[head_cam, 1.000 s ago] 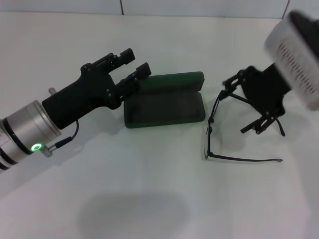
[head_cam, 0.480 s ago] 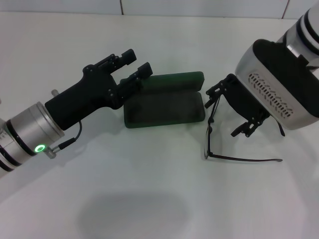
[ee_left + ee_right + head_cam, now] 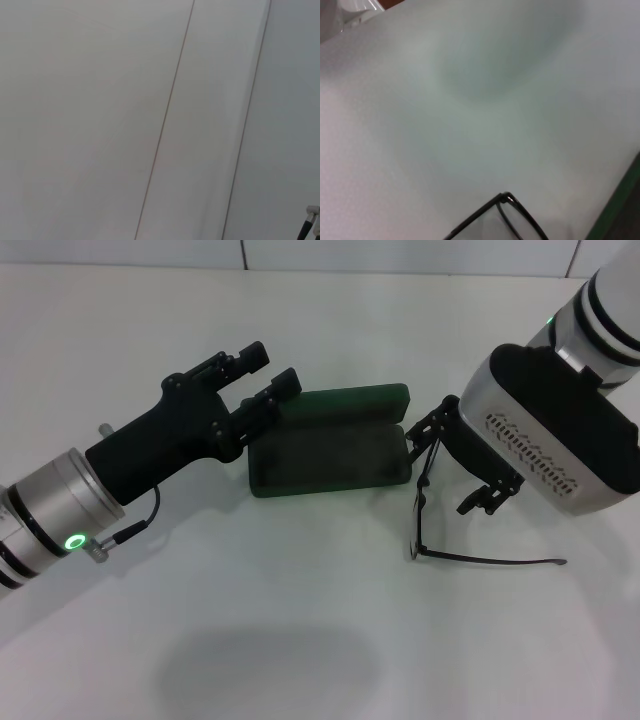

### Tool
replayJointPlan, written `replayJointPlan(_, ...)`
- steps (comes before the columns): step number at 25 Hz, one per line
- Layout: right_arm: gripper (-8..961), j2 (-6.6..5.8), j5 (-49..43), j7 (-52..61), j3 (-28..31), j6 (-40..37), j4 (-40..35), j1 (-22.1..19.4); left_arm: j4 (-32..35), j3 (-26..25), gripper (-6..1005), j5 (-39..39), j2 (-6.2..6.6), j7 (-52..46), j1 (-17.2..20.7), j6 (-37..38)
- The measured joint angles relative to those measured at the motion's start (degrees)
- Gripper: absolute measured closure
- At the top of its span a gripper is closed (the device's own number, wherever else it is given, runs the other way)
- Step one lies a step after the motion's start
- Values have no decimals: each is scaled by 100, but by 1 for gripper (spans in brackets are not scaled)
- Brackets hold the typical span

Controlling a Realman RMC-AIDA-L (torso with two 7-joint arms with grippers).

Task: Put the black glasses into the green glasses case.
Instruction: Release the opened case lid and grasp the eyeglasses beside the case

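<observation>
The green glasses case (image 3: 330, 462) lies open at the table's middle, its lid (image 3: 350, 402) standing up at the back. The black glasses (image 3: 417, 510) lie unfolded just right of it, front frame toward the case, one temple arm (image 3: 490, 560) running right. My right gripper (image 3: 455, 466) is open and hangs over the glasses, one finger near the case's right end, and it hides the other temple arm. The right wrist view shows a frame corner (image 3: 506, 200) and the case's edge (image 3: 622, 207). My left gripper (image 3: 272, 368) is open and empty at the case's back left corner.
The white table (image 3: 300, 640) bears both things. A wall with seams (image 3: 243, 252) runs along the back. The left wrist view shows only a pale surface with seams (image 3: 165, 120).
My right arm has swung left and down, bringing its open gripper over the glasses beside the case. The left arm has barely moved. The glasses and case lie as before.
</observation>
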Motion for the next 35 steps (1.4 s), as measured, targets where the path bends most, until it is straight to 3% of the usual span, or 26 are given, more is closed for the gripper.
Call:
replayJointPlan(13, 206, 14, -119, -5, -359, 398, 226, 115, 0, 0, 434, 6, 9, 33, -34, 10)
replayJointPlan(24, 406, 14, 1, -112, -507, 718, 574, 187, 0, 0, 434, 2, 8, 42, -51, -4)
replayJointPlan(35, 448, 14, 136, -168, -827, 968, 641, 100, -6, 5, 435, 2, 5, 31, -43, -5)
